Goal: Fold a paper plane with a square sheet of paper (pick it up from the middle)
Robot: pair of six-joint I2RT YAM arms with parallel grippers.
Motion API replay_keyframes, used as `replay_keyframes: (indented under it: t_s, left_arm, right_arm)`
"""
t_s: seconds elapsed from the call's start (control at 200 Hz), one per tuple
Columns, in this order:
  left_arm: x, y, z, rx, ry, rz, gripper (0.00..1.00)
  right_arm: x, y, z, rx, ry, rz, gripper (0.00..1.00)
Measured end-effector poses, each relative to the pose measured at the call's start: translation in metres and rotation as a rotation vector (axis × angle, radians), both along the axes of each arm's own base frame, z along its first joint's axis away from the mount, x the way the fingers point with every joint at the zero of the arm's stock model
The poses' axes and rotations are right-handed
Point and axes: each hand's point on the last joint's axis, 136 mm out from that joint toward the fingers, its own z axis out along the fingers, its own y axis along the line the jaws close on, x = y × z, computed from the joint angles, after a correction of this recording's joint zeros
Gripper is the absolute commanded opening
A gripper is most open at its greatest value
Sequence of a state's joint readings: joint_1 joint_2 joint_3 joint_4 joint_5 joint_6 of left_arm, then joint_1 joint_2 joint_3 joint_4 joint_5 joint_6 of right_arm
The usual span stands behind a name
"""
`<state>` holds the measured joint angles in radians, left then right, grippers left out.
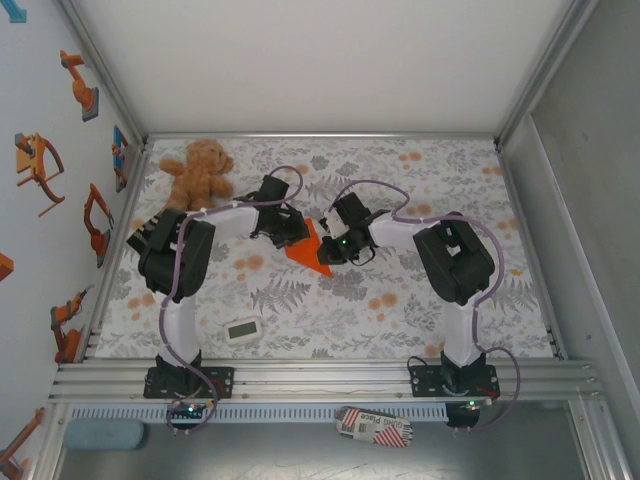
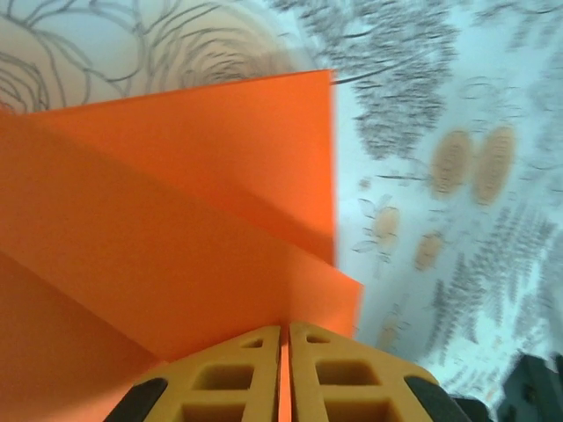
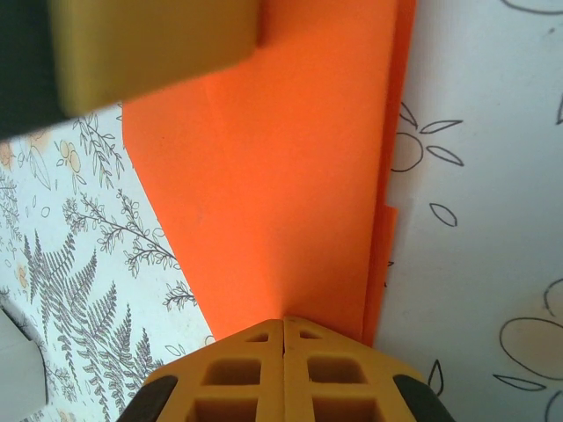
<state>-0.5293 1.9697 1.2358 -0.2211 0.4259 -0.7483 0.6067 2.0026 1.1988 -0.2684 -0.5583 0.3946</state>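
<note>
The orange sheet of paper [image 1: 305, 246] sits at the middle of the floral counter [image 1: 400, 295], between the two arms. It is no longer a flat square. From above it reads as a small bright wedge, its point aimed toward the near edge of the counter.

The left wrist view shows the paper [image 2: 176, 220] in stacked layers with sharp straight edges and a diagonal crease. The upper flap ends in a square corner over the pattern. The left claw [image 2: 284, 327] is over it, a thin orange line showing between the yellow fingers.

In the right wrist view the paper [image 3: 281, 176] narrows toward the right claw [image 3: 283, 321]. Those fingers are pressed together on the paper's near edge, and a second layer peeks out along the right side.

A brown teddy bear [image 1: 197, 172] sits at the far left, and a white timer [image 1: 243, 329] lies near the front.
</note>
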Motion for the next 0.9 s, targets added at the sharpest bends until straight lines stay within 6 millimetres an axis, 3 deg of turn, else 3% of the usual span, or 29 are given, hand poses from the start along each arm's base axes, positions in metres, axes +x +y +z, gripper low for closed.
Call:
replay_keyframes:
  t_s: [0.155,0.436,0.636,0.896]
  left_arm:
    - [-0.006,-0.007,0.021,-0.083,-0.076,-0.013,0.03]
    - [-0.028,-0.022,-0.002,-0.09,-0.048,-0.064,0.02]
    - [-0.028,-0.021,-0.021,-0.07,-0.03,-0.076,0.02]
    - [-0.019,-0.011,-0.023,-0.122,-0.012,-0.09,0.04]
  right_arm:
    - [0.0,0.0,0.0,0.0,0.0,-0.001,0.0]
    - [0.0,0.0,0.0,0.0,0.0,-0.001,0.0]
    - [0.0,0.0,0.0,-0.001,0.001,-0.001,0.0]
    - [0.0,-0.001,-0.002,-0.005,-0.001,-0.003,0.0]
